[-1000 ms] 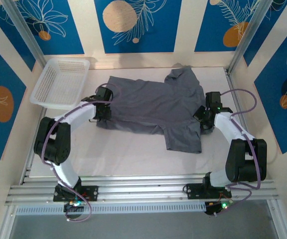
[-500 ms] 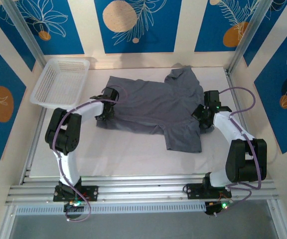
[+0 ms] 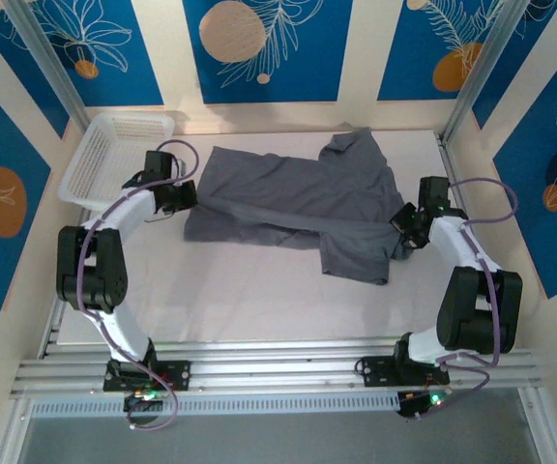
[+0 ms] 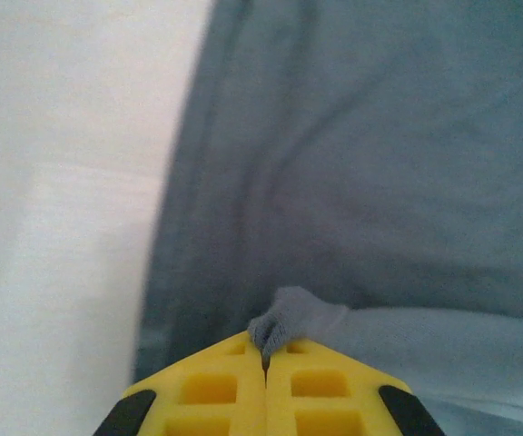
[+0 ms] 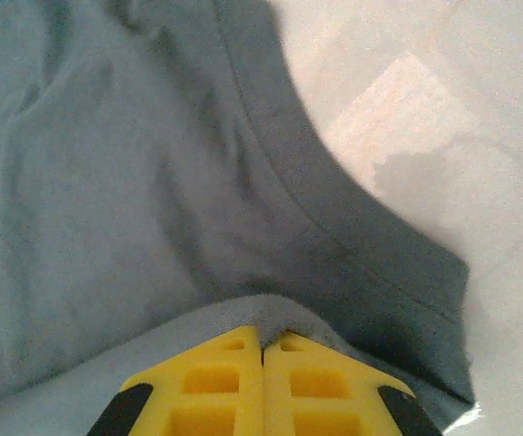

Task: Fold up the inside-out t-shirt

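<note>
— Inside-out t-shirt (image 3: 288, 193): where is it from your seat?

— It lies on the table (image 3: 259, 290), strung between my two pincers, with most of it spread out ahead of them. The left pincer (image 4: 264, 350) has its jaws pressed together on a small tuft at the shirt's left edge. Grey cloth runs ahead of it and off to its right, with bare table to its left. The right pincer (image 5: 263, 331) is likewise clamped, on a fold at the opposite edge. A stitched hem curves away ahead and to its right, with bare table past that.

— Anything in the way?

— The white basket (image 3: 114, 159) sits on the outer side of the left pincer, near it but apart.

— How do you reckon it will handle?

— Light and limp, I'd say. From above, a raised ridge of cloth runs from one pincer to the other, so it follows a pull readily. It holds no shape, though, and whatever I lift will sag and drag the rest. My nips are small, and I judge thin cloth could slide out under a hard tug. I can't tell whether either nip takes one layer or both.

— Best place to hold?

— At the stitched edges, hem or sleeve seam, where it is thickest. I'd keep both pincers level so the fold line runs straight.
</note>
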Robot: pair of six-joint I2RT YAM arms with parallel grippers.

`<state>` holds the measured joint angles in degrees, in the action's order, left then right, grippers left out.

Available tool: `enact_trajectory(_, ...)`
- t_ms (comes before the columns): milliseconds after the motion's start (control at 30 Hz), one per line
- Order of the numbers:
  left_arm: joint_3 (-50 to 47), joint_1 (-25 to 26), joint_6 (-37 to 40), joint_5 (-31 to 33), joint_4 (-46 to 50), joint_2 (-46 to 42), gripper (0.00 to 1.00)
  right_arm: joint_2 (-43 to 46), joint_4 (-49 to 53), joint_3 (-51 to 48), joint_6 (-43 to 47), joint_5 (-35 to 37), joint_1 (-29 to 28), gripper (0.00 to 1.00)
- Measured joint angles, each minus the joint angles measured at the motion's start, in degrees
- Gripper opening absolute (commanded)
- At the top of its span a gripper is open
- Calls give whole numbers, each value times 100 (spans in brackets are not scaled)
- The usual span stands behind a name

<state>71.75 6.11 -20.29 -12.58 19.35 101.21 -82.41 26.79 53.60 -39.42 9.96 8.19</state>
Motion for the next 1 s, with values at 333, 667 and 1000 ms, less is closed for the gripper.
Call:
enact_trajectory(333, -1314, -643, -951, -1303, -586, -1080, 0, 173, -24, -35, -210, -337, 291, 0)
enact_trajectory(667, -2435, -664, -1108, -1091, -590, -2959, 0, 354, -221, -413, -94, -579, 11, 24)
enact_trajectory(1000, -2634, -546, -1060, -962, -651, -2446, 0, 726, -162, -726, -151, -428, 33, 34)
